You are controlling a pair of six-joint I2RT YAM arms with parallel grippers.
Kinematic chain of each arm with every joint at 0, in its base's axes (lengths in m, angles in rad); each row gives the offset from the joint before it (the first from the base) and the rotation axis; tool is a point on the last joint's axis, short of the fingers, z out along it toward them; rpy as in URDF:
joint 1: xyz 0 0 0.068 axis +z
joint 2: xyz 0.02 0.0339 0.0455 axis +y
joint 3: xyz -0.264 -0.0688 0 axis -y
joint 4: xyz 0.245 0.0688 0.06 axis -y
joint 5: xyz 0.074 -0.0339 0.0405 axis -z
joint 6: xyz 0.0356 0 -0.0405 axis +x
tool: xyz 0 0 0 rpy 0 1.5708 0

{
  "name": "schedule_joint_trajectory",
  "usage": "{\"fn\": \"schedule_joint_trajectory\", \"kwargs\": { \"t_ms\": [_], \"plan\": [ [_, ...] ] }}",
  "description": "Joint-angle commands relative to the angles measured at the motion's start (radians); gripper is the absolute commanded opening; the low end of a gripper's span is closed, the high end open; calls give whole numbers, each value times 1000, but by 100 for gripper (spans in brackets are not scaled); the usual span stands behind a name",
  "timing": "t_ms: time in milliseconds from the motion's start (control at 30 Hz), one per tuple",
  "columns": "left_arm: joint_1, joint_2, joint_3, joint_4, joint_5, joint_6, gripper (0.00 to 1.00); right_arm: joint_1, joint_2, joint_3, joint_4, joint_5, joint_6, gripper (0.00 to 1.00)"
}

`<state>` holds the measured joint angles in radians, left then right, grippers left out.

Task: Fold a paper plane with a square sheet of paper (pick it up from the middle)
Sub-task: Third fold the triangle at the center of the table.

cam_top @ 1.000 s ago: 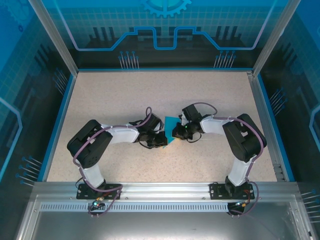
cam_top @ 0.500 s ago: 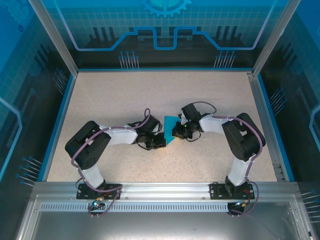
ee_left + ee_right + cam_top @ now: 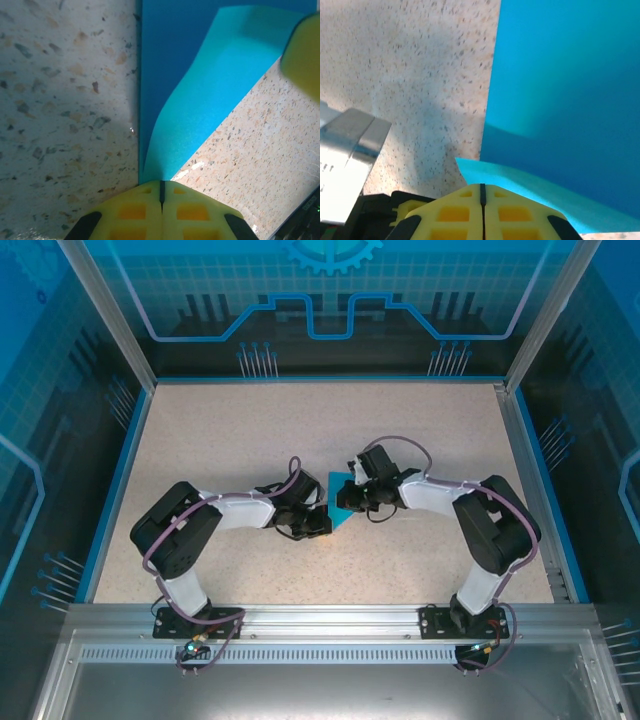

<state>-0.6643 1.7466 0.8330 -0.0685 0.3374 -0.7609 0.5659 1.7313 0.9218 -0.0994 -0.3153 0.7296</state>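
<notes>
The square sheet of paper (image 3: 336, 495) is cyan-blue and lies mid-table between my two grippers, partly folded, with one flap (image 3: 210, 95) raised off the table. No finished paper plane is in view. My left gripper (image 3: 161, 185) is shut, and the flap's narrow lower tip runs into its yellow jaws. My right gripper (image 3: 482, 187) is nearly shut, with a lifted edge of the sheet (image 3: 565, 75) passing into its jaws. In the top view the left gripper (image 3: 322, 523) sits at the sheet's near-left edge and the right gripper (image 3: 350, 502) at its right side.
The speckled beige table (image 3: 250, 430) is ringed by a blue rim and clear walls. A yellow finger of the right gripper (image 3: 302, 50) shows at the upper right of the left wrist view. Both arms' elbows bulge outward near the table's front.
The right gripper slid left and slightly away onto the sheet and closed a little more. The left gripper stayed at the near-left edge and tightened a little.
</notes>
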Motion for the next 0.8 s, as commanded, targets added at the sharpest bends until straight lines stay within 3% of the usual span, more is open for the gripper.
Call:
{"fn": "schedule_joint_trajectory", "kwargs": {
  "t_ms": [0, 500, 767],
  "plan": [
    [3, 29, -17, -79, -27, 0, 0, 21, 0, -36, 8, -8, 15, 5],
    [3, 30, -14, -89, -39, -8, 0, 58, 19, -100, 59, -83, 32, 4],
    [2, 27, -15, -106, -47, -10, 0, 45, 86, -81, 18, -38, 10, 3]
  ]
}}
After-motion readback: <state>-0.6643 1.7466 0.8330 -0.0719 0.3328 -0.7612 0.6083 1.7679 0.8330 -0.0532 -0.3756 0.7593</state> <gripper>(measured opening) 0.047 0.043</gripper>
